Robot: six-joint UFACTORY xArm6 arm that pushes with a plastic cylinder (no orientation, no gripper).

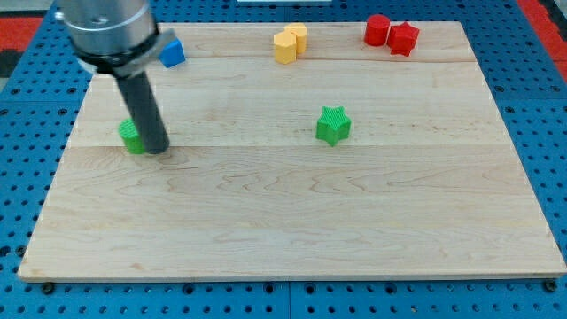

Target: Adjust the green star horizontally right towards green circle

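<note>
The green star [333,125] sits on the wooden board [292,221], a little right of its middle. The green circle [131,136] is at the view's left, partly hidden by my rod. My tip [156,149] rests on the board right against the green circle's right side, far to the left of the green star.
A blue block [172,53] lies at the top left near the rod. Two yellow blocks [290,42] sit together at the top middle. A red cylinder [377,29] and a red star [403,38] sit together at the top right.
</note>
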